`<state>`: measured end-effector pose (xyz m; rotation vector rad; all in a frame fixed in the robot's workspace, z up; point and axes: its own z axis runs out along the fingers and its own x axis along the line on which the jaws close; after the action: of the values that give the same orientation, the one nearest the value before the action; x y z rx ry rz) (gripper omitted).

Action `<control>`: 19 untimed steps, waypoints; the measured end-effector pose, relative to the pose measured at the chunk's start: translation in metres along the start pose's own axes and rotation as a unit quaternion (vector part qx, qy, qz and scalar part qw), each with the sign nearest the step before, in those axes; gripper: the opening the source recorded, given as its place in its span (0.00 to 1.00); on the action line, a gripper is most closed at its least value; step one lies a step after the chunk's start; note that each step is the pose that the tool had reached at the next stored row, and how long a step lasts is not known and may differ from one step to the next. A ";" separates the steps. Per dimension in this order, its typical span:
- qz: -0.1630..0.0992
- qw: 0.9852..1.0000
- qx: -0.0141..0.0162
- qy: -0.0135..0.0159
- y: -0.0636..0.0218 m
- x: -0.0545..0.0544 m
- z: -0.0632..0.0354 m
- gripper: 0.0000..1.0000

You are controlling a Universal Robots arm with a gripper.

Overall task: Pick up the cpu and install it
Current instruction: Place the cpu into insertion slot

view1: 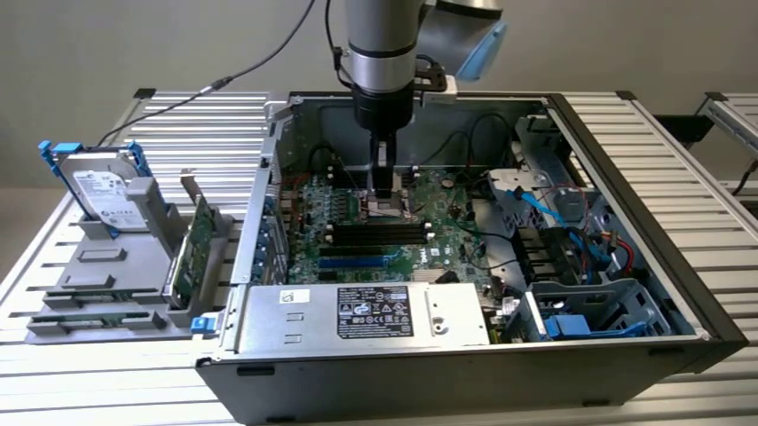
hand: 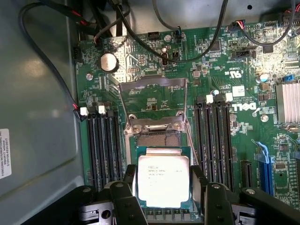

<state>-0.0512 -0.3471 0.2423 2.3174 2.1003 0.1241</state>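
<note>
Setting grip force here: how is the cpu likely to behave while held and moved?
The cpu is a thin, flat metal-topped square, so probably stiff and light. Its smooth top and narrow edges, pinched in the gripper, might slip under a weak squeeze. Being flat it should not roll, though it could tilt over the open socket.

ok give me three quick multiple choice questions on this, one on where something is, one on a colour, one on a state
1. Where is the cpu?
A) on the stand outside the case
B) between the jaws, over the socket
C) in a memory slot

2. What colour is the motherboard?
A) green
B) red
C) white

3. The socket's load plate is:
A) clamped down
B) missing
C) lifted open

Answers: 1 B, the wrist view shows the jaws flanking its edges above the socket; 2 A, the board is green throughout; 3 C, the frame stands raised off the socket.
</note>
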 end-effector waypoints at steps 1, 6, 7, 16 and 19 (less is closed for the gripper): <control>0.000 1.000 0.000 0.000 -0.0003 0.000 0.0019 0.55; 0.000 1.000 -0.003 0.001 -0.0011 -0.001 0.0101 0.55; 0.000 1.000 -0.003 0.002 -0.0013 -0.001 0.0117 0.55; 0.000 1.000 -0.007 0.009 -0.0027 -0.001 0.0248 0.55; 0.000 1.000 -0.007 0.011 -0.0033 -0.001 0.0299 0.55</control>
<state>-0.0526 -0.3468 0.2122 2.3201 2.1016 0.1655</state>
